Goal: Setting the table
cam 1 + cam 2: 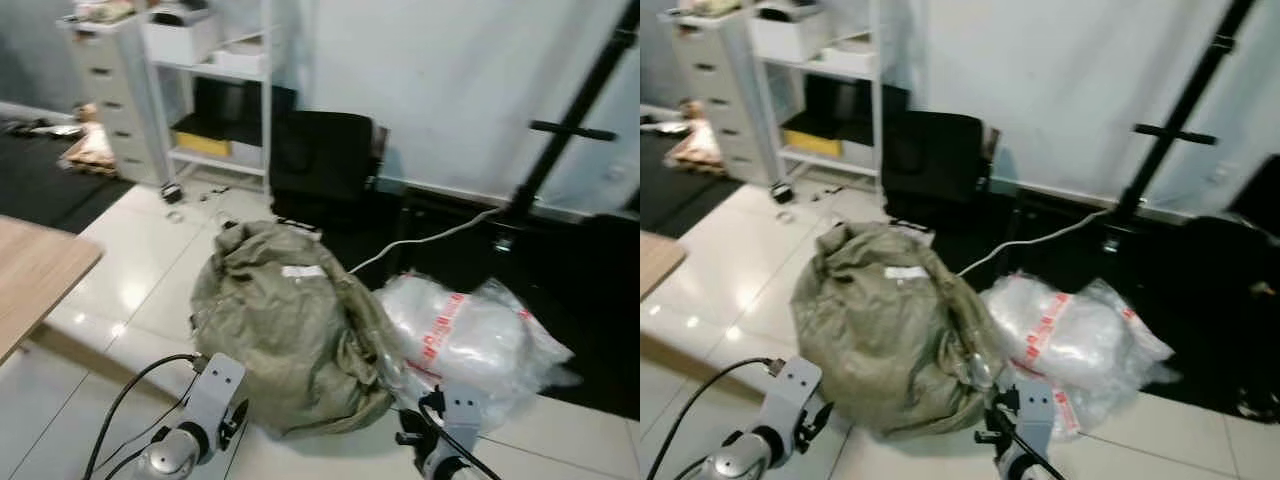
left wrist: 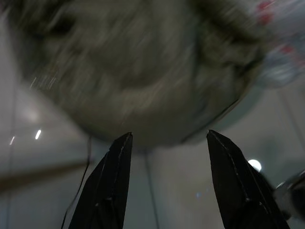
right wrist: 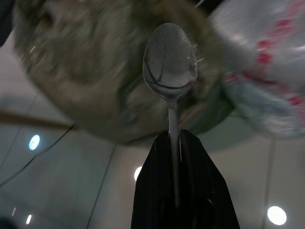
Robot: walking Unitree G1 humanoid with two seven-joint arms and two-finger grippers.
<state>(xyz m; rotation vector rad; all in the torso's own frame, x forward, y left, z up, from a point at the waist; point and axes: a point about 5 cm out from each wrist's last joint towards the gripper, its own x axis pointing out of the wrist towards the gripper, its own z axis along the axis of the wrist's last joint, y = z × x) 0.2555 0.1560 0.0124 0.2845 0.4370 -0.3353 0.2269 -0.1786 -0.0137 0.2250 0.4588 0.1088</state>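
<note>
Spoon in hand, counter off to my left.
My right end effector [image 3: 174, 143] is clamped on the spoon [image 3: 170, 62], handle along the fingers, bowl pointing ahead; left end effector [image 2: 167, 143] gapes empty; the counter [image 1: 35, 270] lies far left.

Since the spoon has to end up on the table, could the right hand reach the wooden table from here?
Probably not. The wooden table lies off to the robot's far left, while the right hand, shut on the spoon, faces the green sack on the floor.
</note>
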